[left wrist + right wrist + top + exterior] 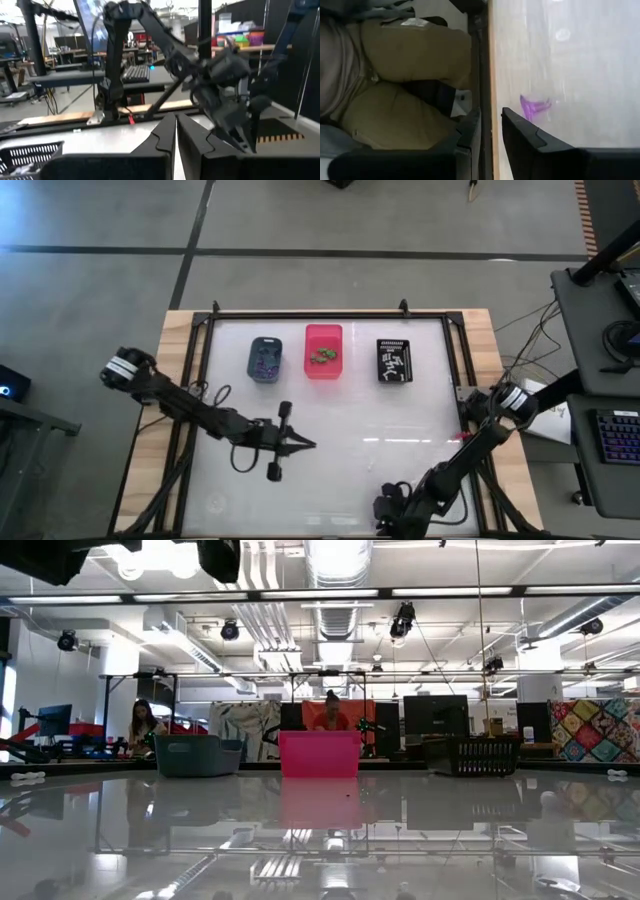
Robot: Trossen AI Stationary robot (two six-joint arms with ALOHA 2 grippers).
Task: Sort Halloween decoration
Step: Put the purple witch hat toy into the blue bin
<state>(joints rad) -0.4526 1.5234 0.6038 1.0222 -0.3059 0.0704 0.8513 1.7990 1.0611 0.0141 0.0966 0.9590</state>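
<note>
Three bins stand in a row at the table's far side. The blue-grey bin point(265, 358) holds purple trinkets, the pink bin point(323, 352) green ones, and the black bin point(394, 360) white ones. One purple trinket point(535, 107) lies on the table close to its near edge. My right gripper point(491, 114) hangs over that edge point(385, 505), slanting down; its fingers stand a little apart with nothing between them, and the trinket lies just beyond one fingertip. My left gripper point(308, 445) is shut and empty, raised over the table's middle and pointing toward the right side point(176, 120).
A person's legs in khaki trousers point(405, 75) stand right beyond the table's near edge, by my right gripper. The right arm point(220, 75) crosses in front of the left wrist camera. A wooden border and black frame point(330, 315) ring the white table top.
</note>
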